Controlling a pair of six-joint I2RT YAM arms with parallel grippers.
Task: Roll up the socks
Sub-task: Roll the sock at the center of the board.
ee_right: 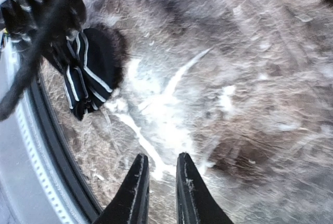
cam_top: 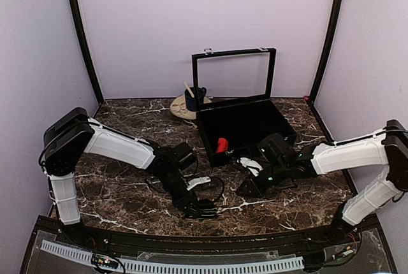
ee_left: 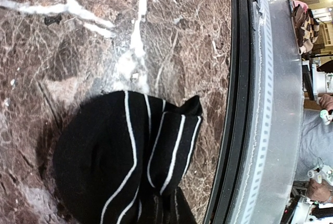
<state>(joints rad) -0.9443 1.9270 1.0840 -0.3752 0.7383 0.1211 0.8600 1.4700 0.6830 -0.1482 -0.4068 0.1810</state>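
A black sock with thin white stripes (ee_left: 119, 156) lies bunched on the marble table near the front edge; it also shows in the right wrist view (ee_right: 86, 70). My left gripper (cam_top: 197, 208) sits on it, the fabric gathered into its hidden jaws, so it seems shut on the sock. A small red thing (cam_top: 221, 144), likely a red sock, lies in the black box (cam_top: 268, 118). My right gripper (ee_right: 162, 156) hovers low over bare marble right of the striped sock, empty, its fingers almost together.
The black box stands at the back centre with its lid frame (cam_top: 233, 73) upright. A dark blue mug (cam_top: 194, 97) sits on a beige disc to its left. The black front rail (ee_left: 229, 130) runs just beside the striped sock.
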